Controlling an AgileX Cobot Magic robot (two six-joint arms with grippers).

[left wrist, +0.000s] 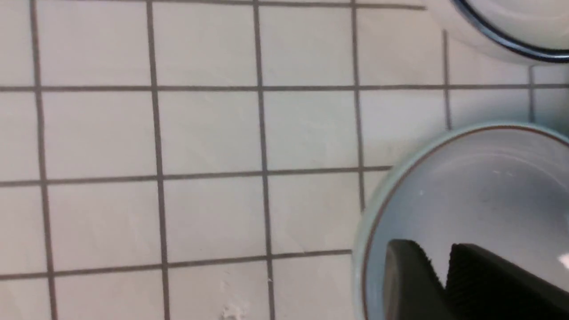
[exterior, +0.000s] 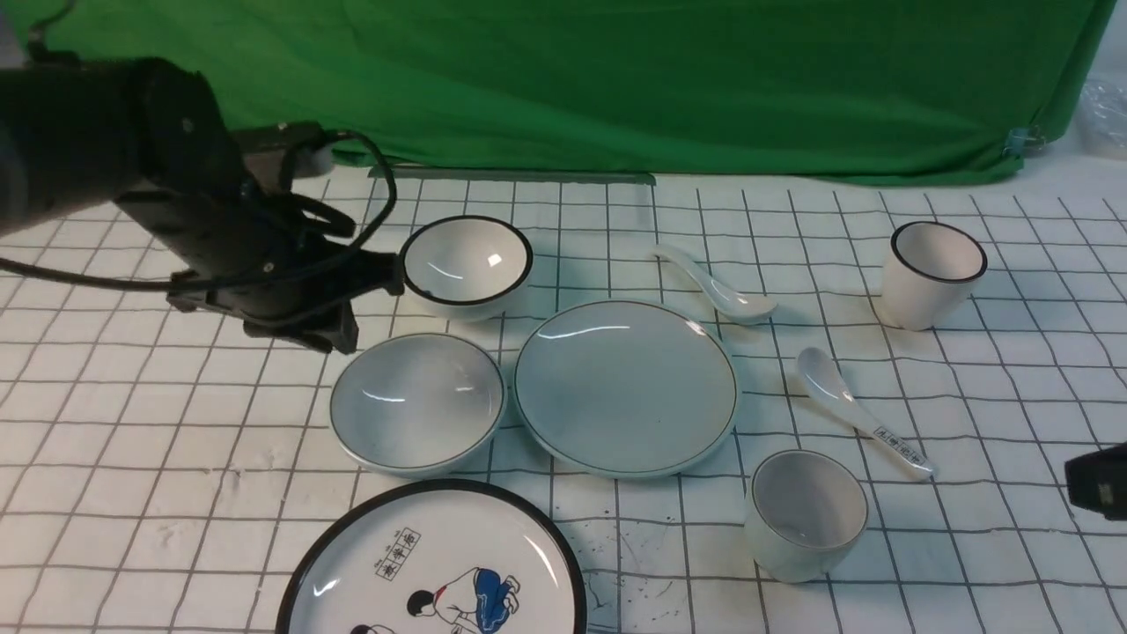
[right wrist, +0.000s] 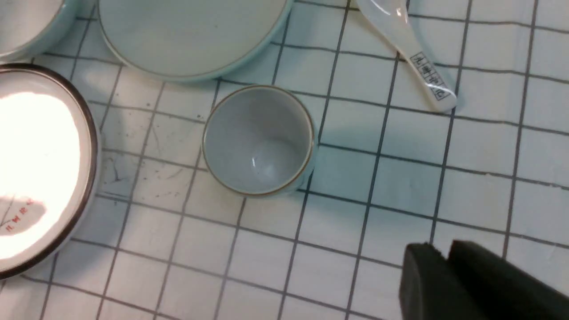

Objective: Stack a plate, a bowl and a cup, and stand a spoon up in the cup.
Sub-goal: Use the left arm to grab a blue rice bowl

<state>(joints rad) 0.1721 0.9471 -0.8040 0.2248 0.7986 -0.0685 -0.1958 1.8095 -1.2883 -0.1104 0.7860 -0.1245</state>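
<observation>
Jaws near-shut, empty: L gripper [left wrist: 433, 248] above bowl [left wrist: 480, 186] (R gripper [right wrist: 442, 250] near cup [right wrist: 260, 140]).

The table [exterior: 132, 458] wears a white cloth ruled in dark squares (scuffed and speckled toward the front). Everything sits straight on it, nothing stacked. The plain plate [exterior: 625, 386] lies about the middle, with the shallow bowl [exterior: 417, 402] just beside it on the left. Behind that stands a black-rimmed bowl [exterior: 467, 264]. A plain white spoon [exterior: 718, 286] lies behind the plate, a lettered spoon [exterior: 858, 412] to its right. The squat cup [exterior: 806, 513] stands front right, a black-rimmed cup [exterior: 933, 273] far back right, and a cartoon plate [exterior: 436, 563] at the near edge.
</observation>
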